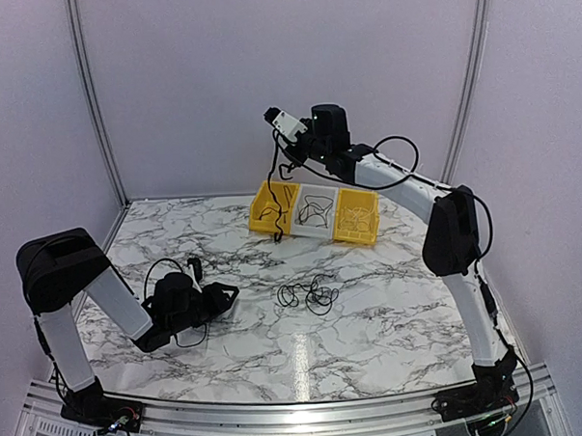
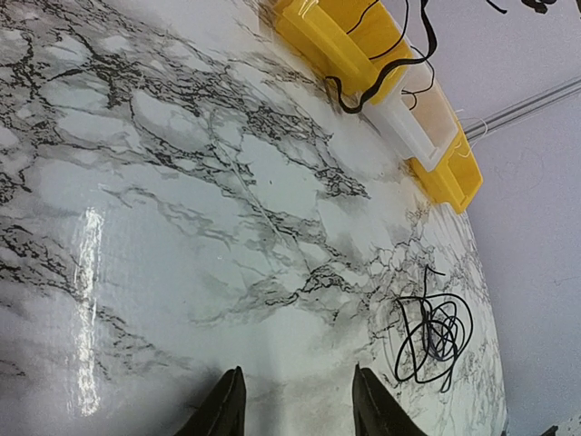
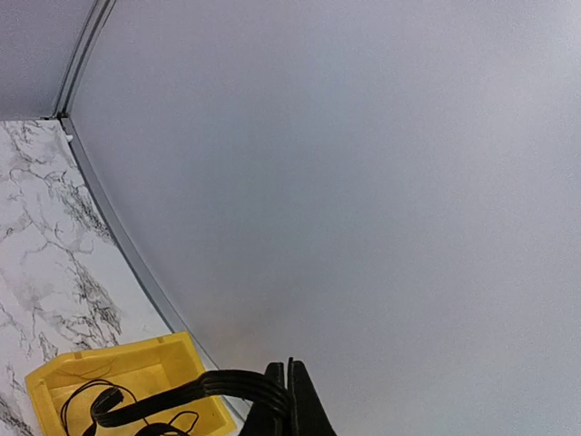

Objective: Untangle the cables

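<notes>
Up high, your right gripper [image 3: 289, 372] is pinched fully closed on a flat black cable [image 3: 227, 386]. That cable hangs down and drapes over the front of the left yellow bin [image 1: 264, 224], with its end on the table [image 1: 391, 300]. The back wall [image 3: 363, 182] is close behind those fingers, and the rear rail [image 3: 118, 236] runs below. Your left gripper [image 2: 295, 381] sits low over the marble on the left, jaws about half apart, holding nothing. Open marble stretches ahead of it to the tangle of cables [image 2: 434, 331] near the table's middle, well apart from both grippers. A white bin [image 1: 317, 233] and a second yellow bin [image 1: 355, 237] fill out the back row.
</notes>
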Controlling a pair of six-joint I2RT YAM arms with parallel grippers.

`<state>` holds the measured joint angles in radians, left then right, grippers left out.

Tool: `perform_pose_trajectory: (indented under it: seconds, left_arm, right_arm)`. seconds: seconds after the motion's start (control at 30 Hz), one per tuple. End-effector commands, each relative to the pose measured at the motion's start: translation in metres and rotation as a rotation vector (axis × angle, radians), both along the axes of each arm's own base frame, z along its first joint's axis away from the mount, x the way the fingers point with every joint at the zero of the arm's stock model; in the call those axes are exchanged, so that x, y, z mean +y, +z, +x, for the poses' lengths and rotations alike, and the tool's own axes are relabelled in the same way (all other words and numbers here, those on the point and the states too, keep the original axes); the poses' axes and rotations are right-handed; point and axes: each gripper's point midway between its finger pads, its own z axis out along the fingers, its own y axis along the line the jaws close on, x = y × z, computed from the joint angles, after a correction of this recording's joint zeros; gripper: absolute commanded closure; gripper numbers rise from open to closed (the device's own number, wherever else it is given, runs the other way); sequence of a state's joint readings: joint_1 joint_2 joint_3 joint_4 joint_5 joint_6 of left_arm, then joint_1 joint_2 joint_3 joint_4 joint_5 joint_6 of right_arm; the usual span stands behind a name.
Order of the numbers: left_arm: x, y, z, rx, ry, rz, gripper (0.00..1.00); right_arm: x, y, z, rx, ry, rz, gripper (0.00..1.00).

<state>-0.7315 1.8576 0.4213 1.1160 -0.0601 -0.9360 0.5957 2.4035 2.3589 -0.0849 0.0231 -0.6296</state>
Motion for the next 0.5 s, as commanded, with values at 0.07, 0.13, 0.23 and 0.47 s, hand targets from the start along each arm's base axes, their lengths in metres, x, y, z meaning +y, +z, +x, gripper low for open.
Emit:
perform_pose_trajectory:
  seconds: [0.07, 0.13, 0.23, 0.47]
  left_arm:
    - [0.001, -0.003, -0.002, 0.012, -0.009, 0.008, 0.59]
    - [0.000, -0.003, -0.001, 0.013, -0.009, 0.008, 0.59]
    - [-0.002, -0.003, 0.000, 0.015, -0.012, 0.003, 0.59]
    - [-0.007, -0.003, 0.003, 0.013, -0.024, -0.003, 0.59]
  right_arm:
    - [-0.015, 0.115, -0.016, -0.230, -0.006, 0.145, 1.00]
    - [-0.015, 0.132, -0.022, -0.250, 0.006, 0.172, 1.00]
    - [-0.018, 0.148, -0.027, -0.269, 0.010, 0.199, 1.00]
    - [-0.023, 0.159, -0.025, -0.342, -0.023, 0.194, 1.00]
